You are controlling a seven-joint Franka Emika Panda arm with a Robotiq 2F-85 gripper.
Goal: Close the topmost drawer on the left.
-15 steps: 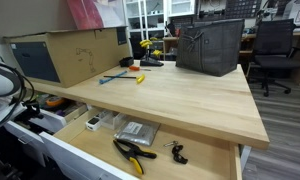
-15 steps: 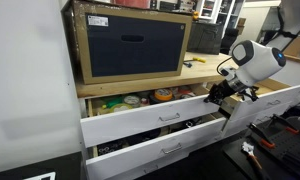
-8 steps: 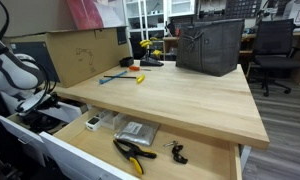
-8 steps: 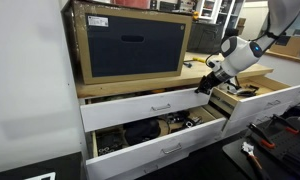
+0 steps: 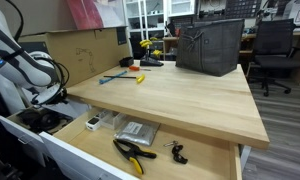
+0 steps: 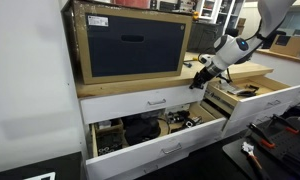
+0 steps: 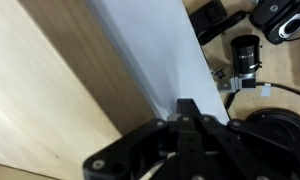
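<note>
The topmost left drawer has a white front [image 6: 150, 101] with a small metal handle. It sits pushed in under the wooden tabletop, about flush with the cabinet face. My gripper [image 6: 202, 82] is shut and empty, with its fingertips pressed against the right end of that front. In the wrist view the closed fingers [image 7: 187, 108] touch the white front [image 7: 155, 50], with the tabletop edge beside it. In an exterior view the gripper [image 5: 52, 98] is low at the table's left side, partly hidden by the arm.
The second left drawer [image 6: 180, 148] stands open below, holding lenses and cables. The right-hand drawers [image 6: 265, 100] are open too; one holds pliers [image 5: 133, 152]. A cardboard box [image 6: 130, 42] and a grey bag [image 5: 210, 45] sit on the tabletop. An office chair [image 5: 273, 50] stands behind.
The topmost left drawer was open a second ago and has slid in to the cabinet face. My gripper moved inward with it, against its front.
</note>
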